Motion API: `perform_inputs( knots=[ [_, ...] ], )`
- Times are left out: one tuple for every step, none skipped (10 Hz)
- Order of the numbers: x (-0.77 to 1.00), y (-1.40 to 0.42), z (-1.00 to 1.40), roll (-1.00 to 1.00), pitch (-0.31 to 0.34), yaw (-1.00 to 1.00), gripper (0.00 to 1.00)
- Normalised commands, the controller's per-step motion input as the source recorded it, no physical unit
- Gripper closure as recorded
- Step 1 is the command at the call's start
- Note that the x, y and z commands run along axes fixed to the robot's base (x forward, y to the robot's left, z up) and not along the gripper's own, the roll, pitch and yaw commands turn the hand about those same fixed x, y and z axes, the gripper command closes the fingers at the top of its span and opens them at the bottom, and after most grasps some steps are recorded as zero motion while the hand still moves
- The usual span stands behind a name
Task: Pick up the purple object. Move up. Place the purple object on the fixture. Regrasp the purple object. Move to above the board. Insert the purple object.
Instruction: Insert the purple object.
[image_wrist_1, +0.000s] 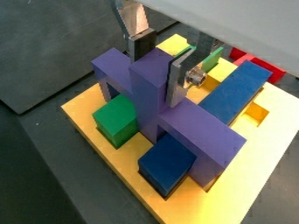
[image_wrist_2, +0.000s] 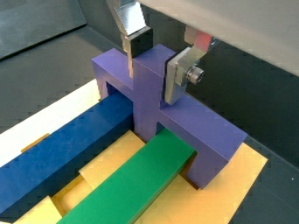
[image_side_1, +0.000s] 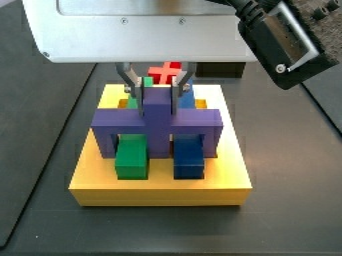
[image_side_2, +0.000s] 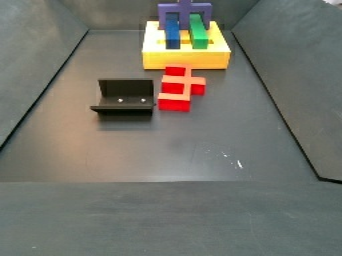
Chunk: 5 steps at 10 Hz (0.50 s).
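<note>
Now the pincer (image_wrist_1: 162, 61) is clamped on the purple object's (image_wrist_1: 163, 109) raised stub, w/ it seated upright in the board (image_wrist_1: 100, 144).

Side view of the enclosure: a matte dark-grey floor (image_side_2: 174, 190) fills the middle, bounded by dark sloping side walls at 9 o'clock (image_side_2: 34, 90) and 3 o'clock (image_side_2: 301, 90) and by a back wall at 12 o'clock (image_side_2: 114, 12). A darker near band (image_side_2: 160, 225) crosses at 6 o'clock. Small pale specks (image_side_2: 230, 157) mark the floor just toward 4 o'clock of centre. Lighting is soft and even, giving a faint sheen. In a wrist view, a pale surface (image_wrist_1: 263, 26) shows at 1 o'clock.
</note>
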Motion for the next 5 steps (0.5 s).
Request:
perform_inputs(
  knots=[
    [0.08,0.0,-0.31,0.06,-0.044,0.0,1.0],
    [0.24,0.0,-0.42,0.0,-0.027,0.0,1.0],
    [0.21,0.0,-0.42,0.0,-0.014,0.0,1.0],
    [0.23,0.0,-0.35,0.0,-0.001,0.0,1.0],
    [0.21,-0.03,-0.37,-0.01,-0.029,0.0,1.0]
  ],
)
